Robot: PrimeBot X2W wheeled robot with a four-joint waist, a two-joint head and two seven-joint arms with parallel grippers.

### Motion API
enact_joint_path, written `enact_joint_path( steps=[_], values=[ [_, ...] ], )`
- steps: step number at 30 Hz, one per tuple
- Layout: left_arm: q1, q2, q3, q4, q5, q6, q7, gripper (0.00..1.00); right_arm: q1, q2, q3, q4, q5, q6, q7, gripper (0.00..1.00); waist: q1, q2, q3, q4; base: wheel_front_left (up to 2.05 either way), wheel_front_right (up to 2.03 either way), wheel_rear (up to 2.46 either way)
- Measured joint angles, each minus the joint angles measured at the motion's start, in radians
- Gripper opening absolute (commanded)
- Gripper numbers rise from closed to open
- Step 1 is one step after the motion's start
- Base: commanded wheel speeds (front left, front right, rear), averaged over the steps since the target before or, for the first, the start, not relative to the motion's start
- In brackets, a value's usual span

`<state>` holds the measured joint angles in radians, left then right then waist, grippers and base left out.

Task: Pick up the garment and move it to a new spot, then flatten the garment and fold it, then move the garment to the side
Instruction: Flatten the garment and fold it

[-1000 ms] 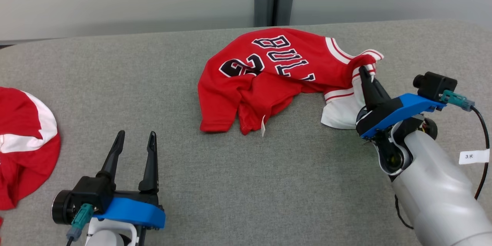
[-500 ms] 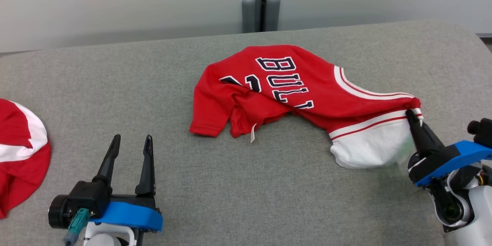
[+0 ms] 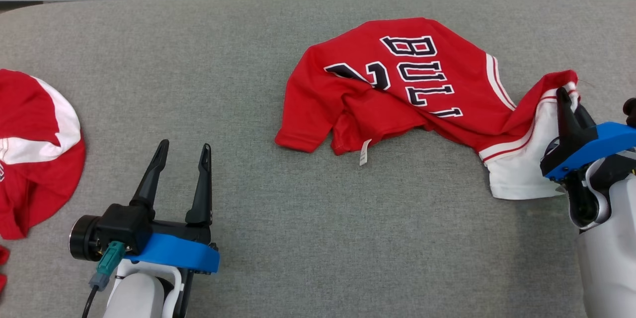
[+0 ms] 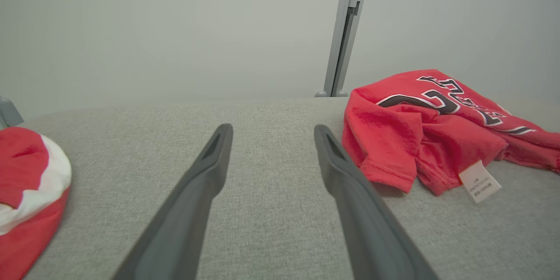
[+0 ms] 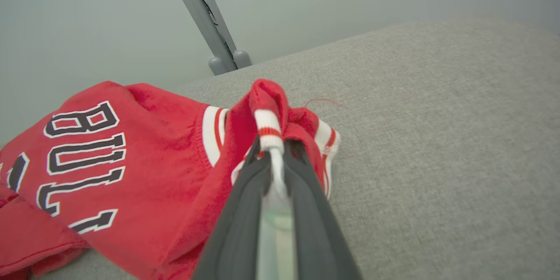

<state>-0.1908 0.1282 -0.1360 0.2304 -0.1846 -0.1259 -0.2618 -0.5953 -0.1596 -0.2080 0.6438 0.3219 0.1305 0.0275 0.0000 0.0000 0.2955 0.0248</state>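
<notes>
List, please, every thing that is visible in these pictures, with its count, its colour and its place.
red jersey: one, red with dark letters and white trim, crumpled on the table's right half.
care label: one, white, at the jersey's near hem.
second garment: one, red and white, at the table's left edge.
table: one, grey cloth cover, under everything.
post: one, grey, behind the table's far edge.
left claw: one, dark fingers, open, over bare table at the near left.
right claw: one, dark fingers, shut on the jersey's white trim, at the right.
</notes>
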Motion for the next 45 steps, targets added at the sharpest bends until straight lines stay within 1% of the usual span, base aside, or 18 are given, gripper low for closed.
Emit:
enact_joint_path(
  steps=[1,2,5,8,11,15,19,25,30,33,36,45],
  values=[
    [0.000,0.000,0.000,0.000,0.000,0.000,0.000,1.00,0.000,0.000,0.000,0.000,0.000,0.000,0.000,1.00,0.0000,0.0000,0.000,0.000,0.00,0.00,0.00],
    [0.000,0.000,0.000,0.006,0.000,0.000,0.000,1.00,-0.011,-0.014,0.001,0.030,-0.041,0.000,-0.033,1.00,0.0001,0.0000,0.001,0.010,0.00,0.00,0.00],
    [0.002,-0.001,0.005,0.011,-0.001,0.000,0.000,1.00,-0.014,-0.030,0.005,0.050,-0.091,0.000,-0.081,1.00,0.0000,0.0000,-0.014,0.010,0.00,0.00,0.00],
    [0.010,-0.002,0.016,0.014,-0.007,0.000,0.000,1.00,-0.004,-0.038,0.008,0.048,-0.113,0.000,-0.109,1.00,0.0001,0.0000,-0.031,0.006,0.00,0.00,0.00],
    [0.032,-0.003,0.027,0.018,-0.008,0.000,0.000,1.00,0.038,-0.038,0.008,0.017,-0.146,0.000,-0.143,1.00,0.0000,0.0000,-0.059,-0.006,0.00,0.00,0.00],
    [0.057,-0.005,0.037,0.022,-0.011,0.001,0.000,1.00,0.127,-0.021,0.005,-0.070,-0.183,0.000,-0.171,1.00,0.0000,0.0000,-0.103,-0.030,0.00,0.00,0.00],
    [0.082,-0.010,0.045,0.024,-0.014,0.001,0.000,1.00,0.239,0.022,0.014,-0.189,-0.227,0.000,-0.179,1.00,0.0000,0.0000,-0.143,-0.058,0.00,0.00,0.00],
    [0.113,-0.021,0.053,0.030,-0.017,0.002,0.000,1.00,0.412,0.086,0.017,-0.345,-0.258,0.000,-0.163,1.00,-0.0001,0.0000,-0.191,-0.086,0.00,0.00,0.00],
    [0.129,-0.022,0.055,0.034,-0.016,0.002,0.000,1.00,0.503,0.105,0.012,-0.433,-0.240,0.000,-0.134,1.00,-0.0001,0.0000,-0.204,-0.097,0.00,0.00,0.00],
    [0.129,-0.021,0.050,0.045,-0.014,0.002,0.000,1.00,0.520,0.107,0.032,-0.459,-0.207,0.000,-0.116,1.00,-0.0001,0.0000,-0.196,-0.105,0.00,0.00,0.00],
    [0.114,-0.020,0.025,0.081,-0.008,0.002,0.004,1.00,0.520,0.108,0.054,-0.476,-0.188,0.000,-0.108,1.00,-0.0001,0.0000,-0.177,-0.115,0.00,0.00,0.00],
    [-0.086,-0.013,-0.079,0.275,-0.014,0.000,0.140,1.00,0.496,0.109,0.112,-0.485,-0.150,0.000,-0.117,1.00,-0.0001,0.0000,-0.101,-0.174,0.00,0.00,0.00]
  ],
)
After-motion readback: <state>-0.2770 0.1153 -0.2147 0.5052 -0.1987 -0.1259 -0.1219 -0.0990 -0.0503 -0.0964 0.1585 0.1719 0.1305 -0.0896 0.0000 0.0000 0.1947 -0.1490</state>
